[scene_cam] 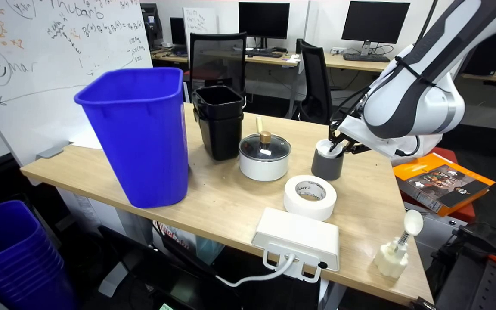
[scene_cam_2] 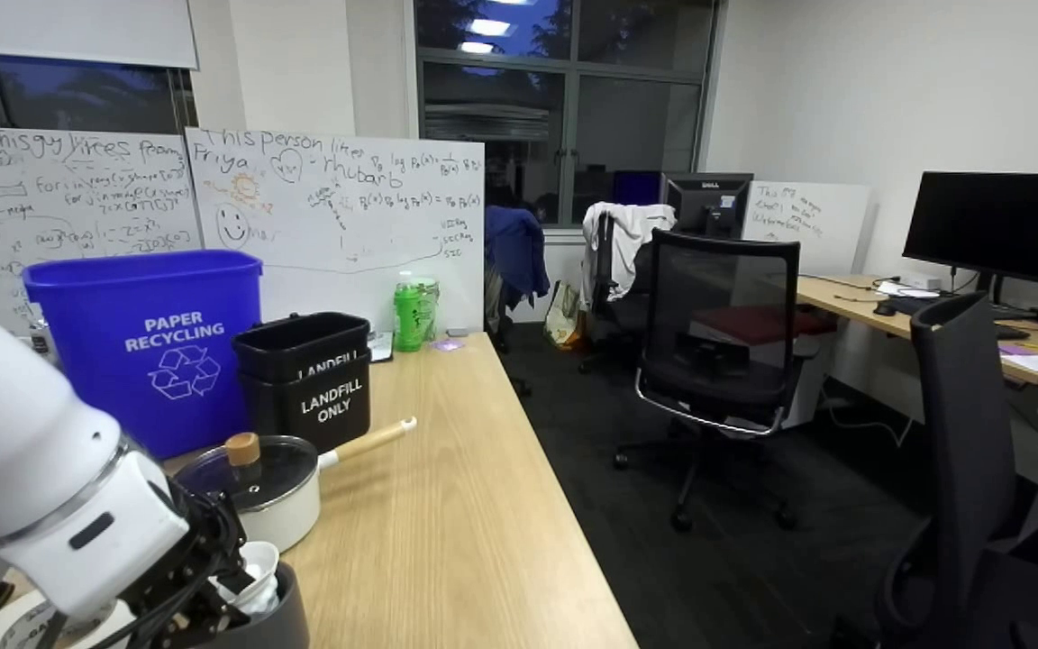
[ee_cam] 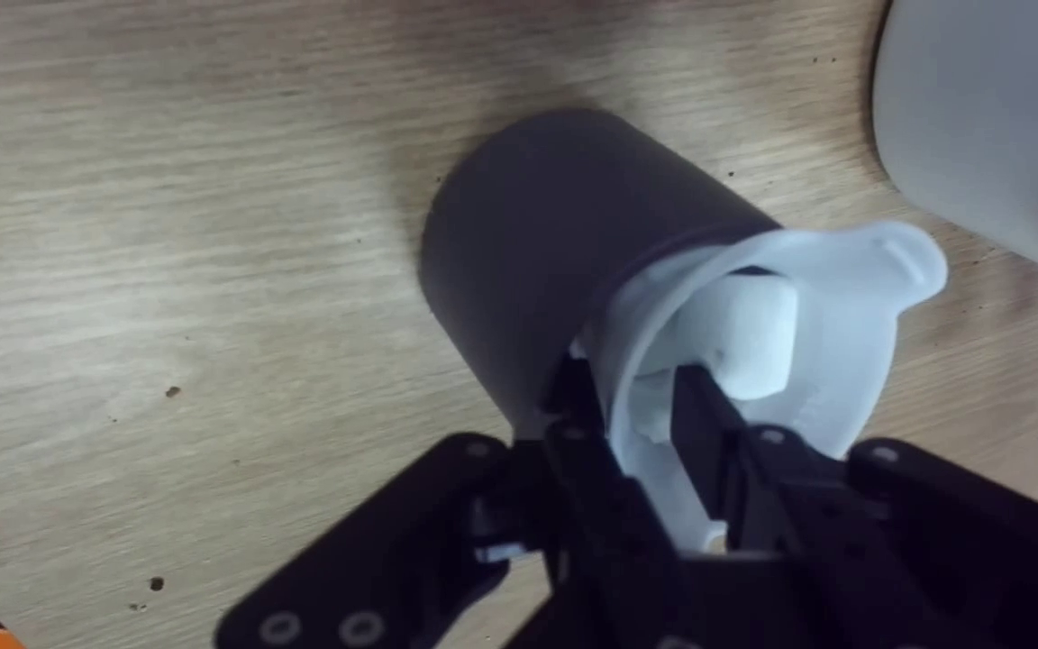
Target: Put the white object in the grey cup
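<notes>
The white object [scene_cam: 324, 148], a flared, cup-like piece, is sitting with its lower part inside the grey cup [scene_cam: 327, 167] and its rim rising above that cup's mouth; a pale block [ee_cam: 758, 341] is lying within it. The placing is looking nearly complete, so the main danger is probably waiting in the retreat. With one finger [ee_cam: 708, 442] sitting inside the white object, a sideways pull could be hooking its wall and dragging it back out of the grey cup. The same drag could be toppling the grey cup on the table [scene_cam: 222, 189], perhaps towards the roll of tape [scene_cam: 308, 210] or the white pot [scene_cam: 264, 168], both standing near it. Squeezing the jaws now and then rising would be undoing the task as well.

The end effector [ee_cam: 634, 392] is standing with its fingers parted part of the way, straddling the white object's wall at the grey cup's mouth. In the wrist view, a gap is showing between the inner finger and that wall, so the end effector is apparently gripping nothing. Whether the outer finger is touching the white object or the grey cup is not showing clearly.
</notes>
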